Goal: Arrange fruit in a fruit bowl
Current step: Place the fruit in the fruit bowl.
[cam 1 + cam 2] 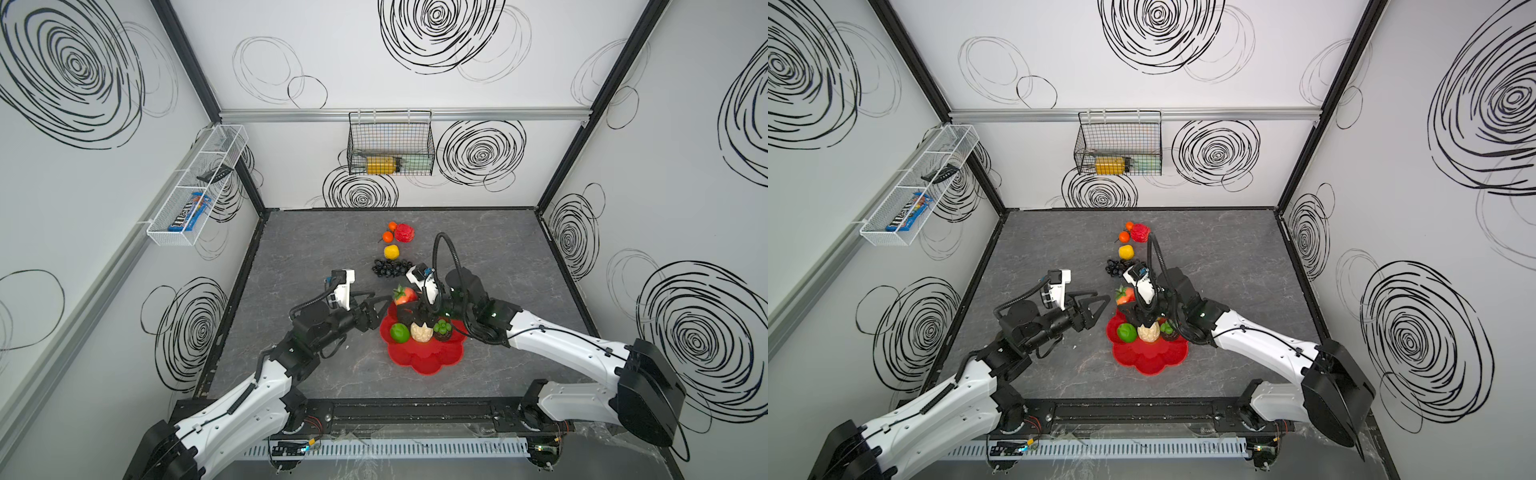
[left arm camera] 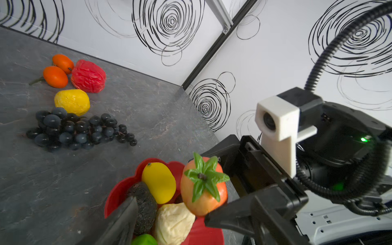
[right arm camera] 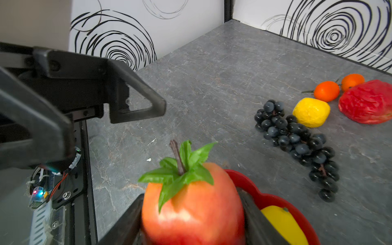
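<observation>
- Shallow glossy red flower-shaped plastic bowl [image 1: 428, 358] holds a green lime [image 1: 400, 332], a beige piece [image 1: 420, 332] and a dark avocado [image 2: 145, 203].
- Beyond the bowl lie a black grape bunch [image 1: 390, 267], a crinkled red fruit [image 1: 404, 232], a yellow lemon [image 1: 391, 251] and two orange tangerines [image 1: 387, 236].
- Left gripper [image 1: 381, 308] hovers beside the bowl's far-left rim, jaws spread, empty.
- Right gripper [image 3: 189, 197] pinches a leafy red apple [image 1: 406, 295] over the bowl's far rim.

1. The bowl [image 1: 424, 359] sits on the surface [image 1: 316, 249], nearer its front edge than its back.
2. In it, left to right: lime [image 1: 399, 333], beige piece [image 1: 420, 332], dark fruit with a green top; an avocado and a lemon [image 2: 159, 182] lie farther back.
3. The apple [image 1: 405, 294] is between the right gripper's [image 3: 191, 197] fingers [image 3: 251, 214], over the bowl's far rim.
4. Behind the bowl, going back: grape bunch [image 1: 390, 267], second lemon [image 1: 391, 252], two tangerines [image 1: 387, 236], strawberry [image 1: 404, 233] just right of them.
</observation>
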You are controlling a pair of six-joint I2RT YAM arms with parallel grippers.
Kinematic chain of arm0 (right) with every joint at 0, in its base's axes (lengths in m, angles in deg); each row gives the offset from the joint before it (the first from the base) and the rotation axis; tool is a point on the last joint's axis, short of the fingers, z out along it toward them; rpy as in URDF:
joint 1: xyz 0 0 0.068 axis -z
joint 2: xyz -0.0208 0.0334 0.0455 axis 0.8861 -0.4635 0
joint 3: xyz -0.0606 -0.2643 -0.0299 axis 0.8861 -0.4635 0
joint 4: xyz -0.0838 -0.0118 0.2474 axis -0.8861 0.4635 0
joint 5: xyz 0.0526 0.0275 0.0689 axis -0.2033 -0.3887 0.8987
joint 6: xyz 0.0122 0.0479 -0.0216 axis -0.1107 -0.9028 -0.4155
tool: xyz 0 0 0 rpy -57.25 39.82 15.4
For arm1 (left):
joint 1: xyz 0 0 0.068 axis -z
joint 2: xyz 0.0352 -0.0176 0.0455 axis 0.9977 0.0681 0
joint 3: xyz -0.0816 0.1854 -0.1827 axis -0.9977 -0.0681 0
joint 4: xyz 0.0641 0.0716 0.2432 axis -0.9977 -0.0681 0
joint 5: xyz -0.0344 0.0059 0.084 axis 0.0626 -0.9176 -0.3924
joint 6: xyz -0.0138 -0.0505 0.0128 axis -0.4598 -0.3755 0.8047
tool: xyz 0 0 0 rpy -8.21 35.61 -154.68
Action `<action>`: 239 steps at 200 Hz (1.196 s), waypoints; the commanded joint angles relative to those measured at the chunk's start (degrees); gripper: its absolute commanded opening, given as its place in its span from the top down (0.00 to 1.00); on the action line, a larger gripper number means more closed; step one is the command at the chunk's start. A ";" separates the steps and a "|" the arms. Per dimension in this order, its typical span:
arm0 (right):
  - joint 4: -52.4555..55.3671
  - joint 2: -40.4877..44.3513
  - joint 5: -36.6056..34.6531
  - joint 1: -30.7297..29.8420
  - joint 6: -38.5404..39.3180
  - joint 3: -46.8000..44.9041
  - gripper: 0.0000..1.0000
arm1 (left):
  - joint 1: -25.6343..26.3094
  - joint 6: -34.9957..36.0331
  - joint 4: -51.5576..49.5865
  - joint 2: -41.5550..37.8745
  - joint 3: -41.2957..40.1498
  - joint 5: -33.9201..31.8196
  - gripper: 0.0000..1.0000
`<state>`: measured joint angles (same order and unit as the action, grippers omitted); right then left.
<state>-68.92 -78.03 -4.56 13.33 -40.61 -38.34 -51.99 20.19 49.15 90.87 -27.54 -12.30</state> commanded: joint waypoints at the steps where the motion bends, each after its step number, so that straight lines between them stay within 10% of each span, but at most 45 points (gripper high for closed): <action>1: -5.39 2.49 -3.08 -2.28 0.69 -1.96 0.36 | 1.28 -0.84 -1.02 2.42 3.33 2.00 0.11; 90: -8.70 3.83 -9.15 -6.54 3.67 -5.65 0.36 | 5.94 5.13 -7.70 8.16 8.64 6.83 0.14; 239: -9.42 4.20 -11.73 -8.69 4.47 -5.86 0.36 | 6.50 8.31 -9.64 12.92 10.09 9.09 0.49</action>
<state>-75.35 -74.67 -15.11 4.96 -36.48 -45.18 -46.04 26.99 39.55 102.96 -18.98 -6.47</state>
